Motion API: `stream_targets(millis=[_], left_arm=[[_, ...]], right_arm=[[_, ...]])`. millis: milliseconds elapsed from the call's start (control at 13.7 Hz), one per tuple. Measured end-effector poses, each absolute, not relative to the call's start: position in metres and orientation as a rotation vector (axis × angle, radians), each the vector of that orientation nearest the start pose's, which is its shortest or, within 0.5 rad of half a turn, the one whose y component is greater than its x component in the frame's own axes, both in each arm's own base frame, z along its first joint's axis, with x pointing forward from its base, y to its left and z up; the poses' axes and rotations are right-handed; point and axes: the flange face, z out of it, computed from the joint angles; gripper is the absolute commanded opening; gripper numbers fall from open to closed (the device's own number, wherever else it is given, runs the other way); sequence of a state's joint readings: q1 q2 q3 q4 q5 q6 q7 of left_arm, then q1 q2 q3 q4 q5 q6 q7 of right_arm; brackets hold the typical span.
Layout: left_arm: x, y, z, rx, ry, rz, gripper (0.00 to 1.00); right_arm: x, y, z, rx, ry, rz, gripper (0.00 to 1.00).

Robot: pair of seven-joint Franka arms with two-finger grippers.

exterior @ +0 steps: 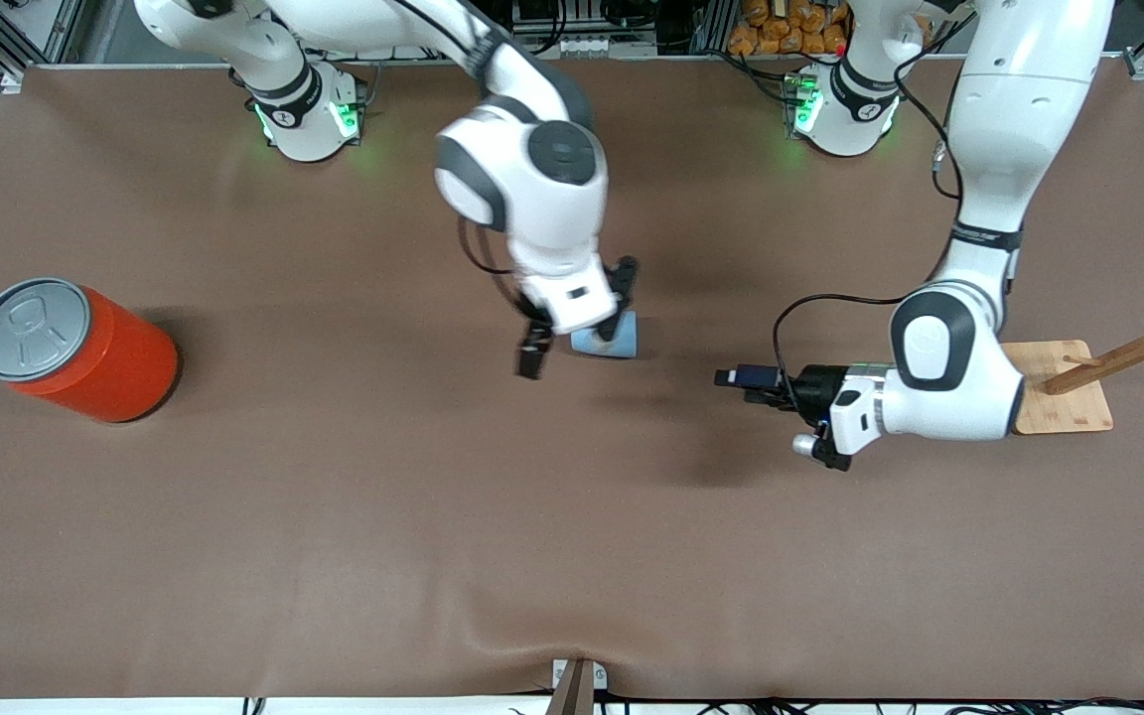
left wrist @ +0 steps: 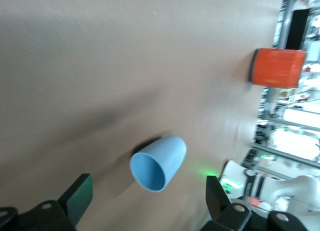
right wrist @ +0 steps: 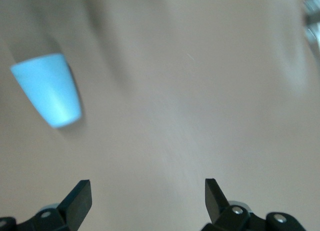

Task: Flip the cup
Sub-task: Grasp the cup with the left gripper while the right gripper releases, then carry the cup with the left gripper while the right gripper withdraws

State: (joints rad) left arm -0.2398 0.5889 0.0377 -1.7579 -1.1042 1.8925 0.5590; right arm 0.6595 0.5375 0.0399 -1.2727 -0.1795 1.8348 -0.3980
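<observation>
The light blue cup lies on its side near the middle of the table. My right gripper is open high over the table and holds nothing. In the right wrist view the cup lies off to one side of the open fingers, not between them. My left gripper is well above the table, toward the left arm's end from the cup, tilted and pointing toward it. It is open and empty. In the left wrist view the cup's open mouth faces the camera, ahead of the gap between the fingers.
A large orange-red can with a grey pull-tab lid stands at the right arm's end of the table; it also shows in the left wrist view. A wooden rack on a square wooden base stands at the left arm's end.
</observation>
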Motion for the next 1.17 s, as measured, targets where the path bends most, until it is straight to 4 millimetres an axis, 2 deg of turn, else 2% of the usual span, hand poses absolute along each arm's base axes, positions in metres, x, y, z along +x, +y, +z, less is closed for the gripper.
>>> stream_targets(millis=[220,293,439,585,732,951,1024,1171], left_arm=[[0.561,-0.212,0.182,1.992,-0.084,-0.195,1.0],[0.548,-0.217,0.172,1.974,-0.075,-0.195,1.0],[0.533,-0.227,0.162,1.964,-0.066,-0.208,0.95],[0.527,-0.236,0.159,1.957,-0.041,-0.207,0.9],[0.515,-0.251,0.152,1.963,-0.011,-0.2,0.86],[0.497,-0.274,0.144,1.976,0.006,-0.19,0.85],[0.492,-0.279,0.141,1.987,0.009,-0.189,0.82],[0.486,-0.286,0.138,1.994,0.028,-0.184,0.78]], right_arm=[[0.62,0.313,0.52,-2.923,-1.438,-0.054,1.0],[0.628,0.283,0.541,-2.953,-1.371,-0.075,1.0],[0.631,0.238,0.581,-2.984,-1.254,-0.128,1.0],[0.626,0.192,0.608,-3.007,-1.136,-0.093,1.0],[0.628,0.141,0.623,-3.046,-1.016,-0.089,1.0],[0.636,0.07,0.634,-3.076,-0.83,-0.106,1.0],[0.633,0.051,0.638,-3.078,-0.773,-0.087,1.0],[0.616,0.034,0.658,-3.121,-0.532,-0.047,1.0]])
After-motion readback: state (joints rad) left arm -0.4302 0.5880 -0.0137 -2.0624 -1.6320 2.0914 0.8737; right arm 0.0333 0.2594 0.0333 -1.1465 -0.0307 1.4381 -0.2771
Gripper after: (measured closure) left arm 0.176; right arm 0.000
